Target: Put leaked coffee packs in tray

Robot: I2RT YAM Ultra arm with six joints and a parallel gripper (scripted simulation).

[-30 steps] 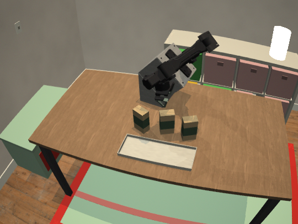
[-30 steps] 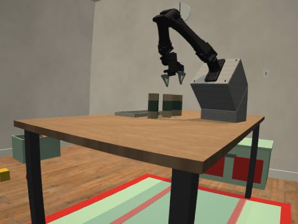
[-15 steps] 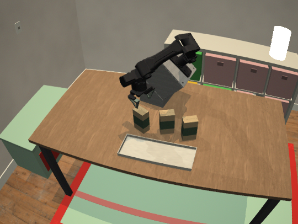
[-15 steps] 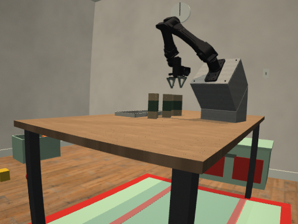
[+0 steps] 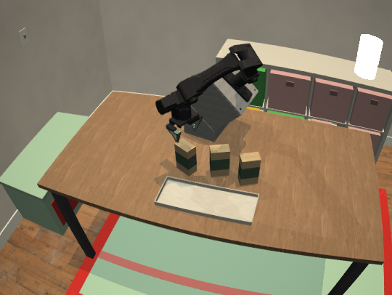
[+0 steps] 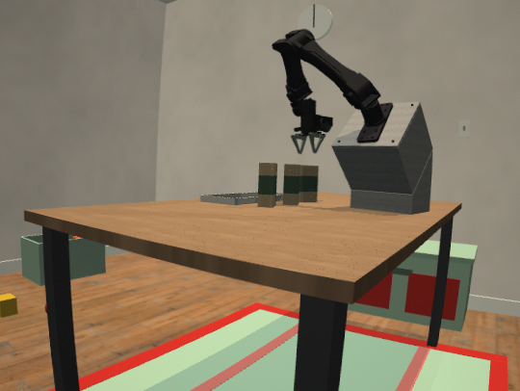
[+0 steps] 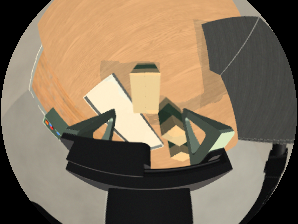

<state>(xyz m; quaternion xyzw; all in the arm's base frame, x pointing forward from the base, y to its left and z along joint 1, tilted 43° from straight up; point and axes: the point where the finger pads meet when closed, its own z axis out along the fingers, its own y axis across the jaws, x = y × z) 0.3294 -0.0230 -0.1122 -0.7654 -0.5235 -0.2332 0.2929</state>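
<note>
The wooden counter (image 5: 109, 152) lay below the claw and carried everything. Behind the claw stood the grey slanted pedestal (image 5: 212, 109) from which the black arm (image 5: 207, 78) reached up and folded back down. In front of the claw, past the packs, the shallow grey tray (image 5: 207, 215) lay flat on the counter, holding no pack. Three coffee packs stood upright in a row between claw and tray: the nearest pack (image 5: 185, 157) just beneath and slightly ahead of the claw, the middle pack (image 5: 219, 159) off to one side of it, and the far pack (image 5: 250, 167) farther along that same side. The claw (image 5: 176, 135) hung above the nearest pack, apart from it, its jaws spread wide with nothing between them.
</note>
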